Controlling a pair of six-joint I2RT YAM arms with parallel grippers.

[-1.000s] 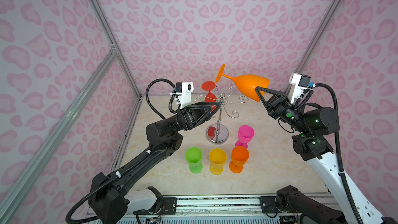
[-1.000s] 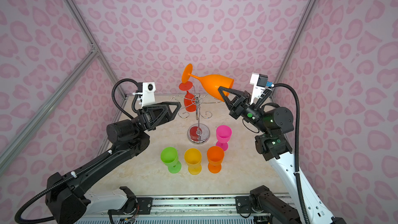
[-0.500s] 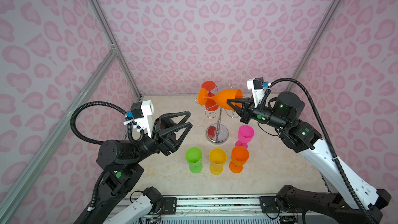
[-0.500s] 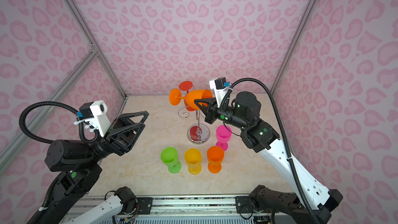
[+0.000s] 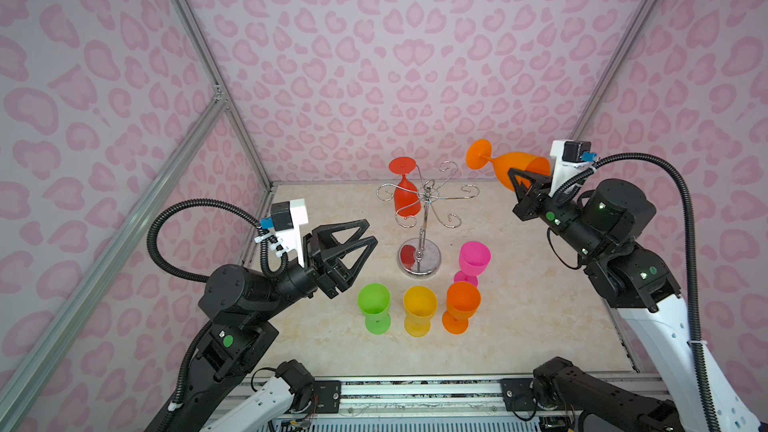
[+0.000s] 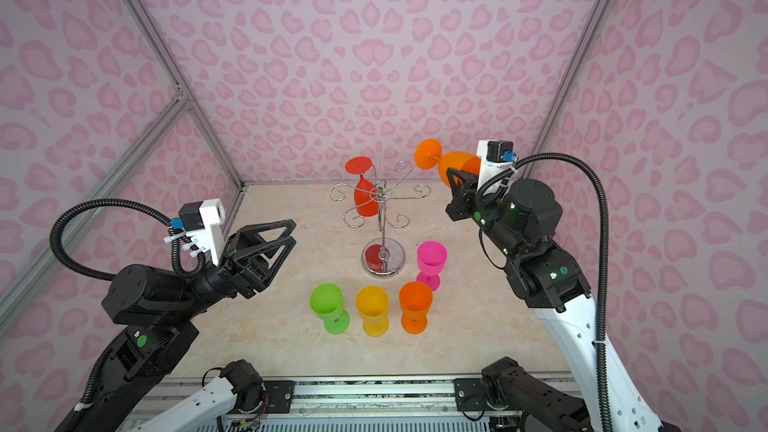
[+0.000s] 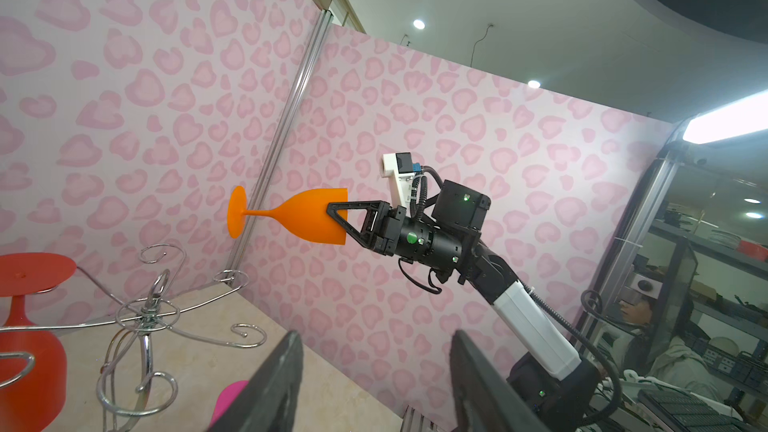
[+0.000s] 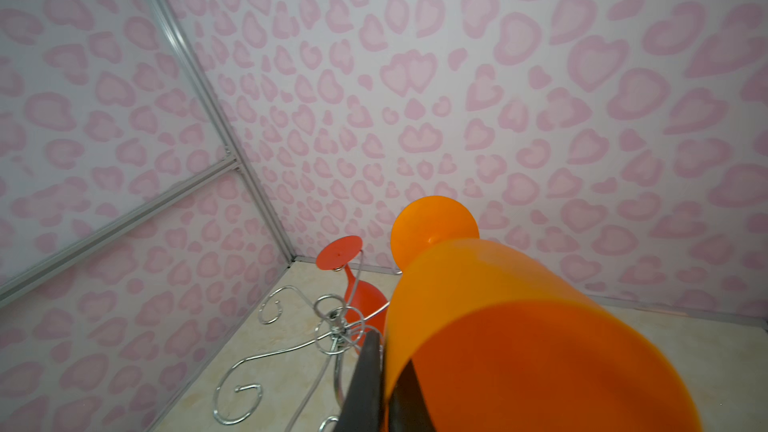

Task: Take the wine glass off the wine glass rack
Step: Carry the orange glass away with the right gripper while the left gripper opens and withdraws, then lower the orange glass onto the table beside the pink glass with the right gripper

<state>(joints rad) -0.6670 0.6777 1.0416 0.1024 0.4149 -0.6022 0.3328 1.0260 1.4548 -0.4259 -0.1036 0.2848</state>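
Pink heart walls (image 5: 415, 35) all around. Right gripper (image 5: 513, 176) pinches the orange wine glass (image 5: 513, 160) by its rim, up in the air, off the wine glass rack (image 5: 428, 193). Left gripper (image 5: 371, 231) gapes, empty.

Pink heart-print walls (image 5: 415, 56) on aluminium posts (image 5: 218, 95) — pale marble-look floor (image 5: 540, 305).

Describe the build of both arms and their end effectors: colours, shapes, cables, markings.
The left arm and right arm have black joint housings, white lower links and small green stickers. The left end effector and right end effector each carry black open-triangle fingers, a white camera bracket with a blue plug, and a ribbed black cable.
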